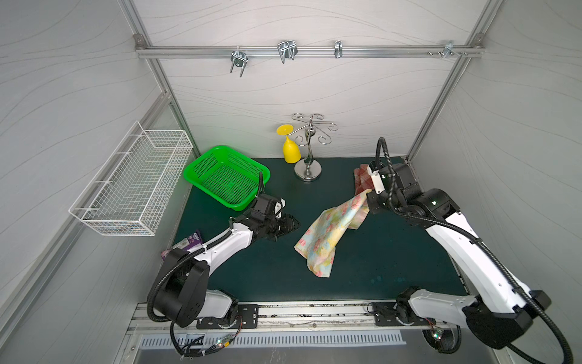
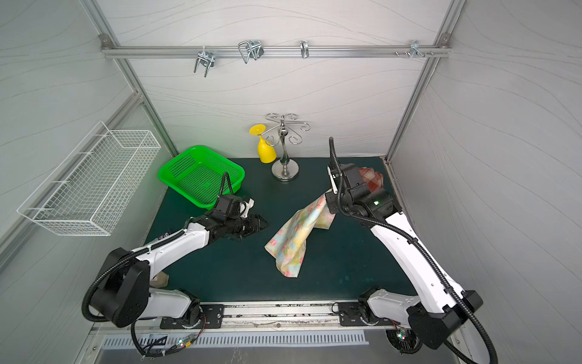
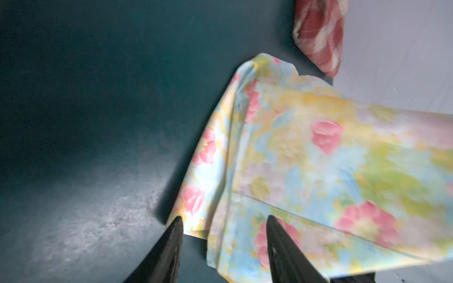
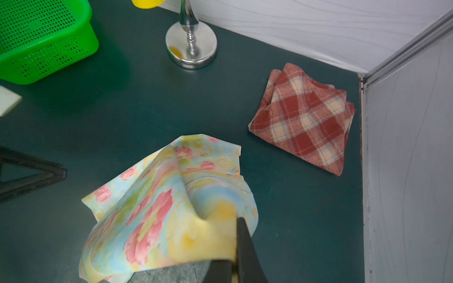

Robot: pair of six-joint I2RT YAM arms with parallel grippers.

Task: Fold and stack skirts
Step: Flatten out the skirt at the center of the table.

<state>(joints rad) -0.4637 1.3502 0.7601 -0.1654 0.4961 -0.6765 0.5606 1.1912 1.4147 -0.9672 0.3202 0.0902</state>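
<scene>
The right claw [image 1: 368,191] is pressed together on one corner of the floral skirt [image 1: 324,233] and holds that corner raised above the bench [image 1: 378,277]. The rest of the fabric hangs down diagonally, and its lower end lies on the bench surface near the middle. The left claw [image 1: 291,224] is spread, grips nothing, and sits low just beside the skirt's left edge. In the left wrist view its two dark fingers [image 3: 176,245] stand apart with the cloth edge between and beyond them. That frame is blurred, so contact with the fabric cannot be confirmed. The plaid skirt [image 4: 304,120] lies folded on the bench in the far right corner, close to the side wall and apart from the floral skirt. In both top views the right arm partly hides it. A green basket [image 1: 226,176] and a metal stand [image 1: 308,170] carrying an inverted yellow cup [image 1: 291,151] occupy the far side. A purple wrapper [image 1: 192,241] lies at the left edge.
</scene>
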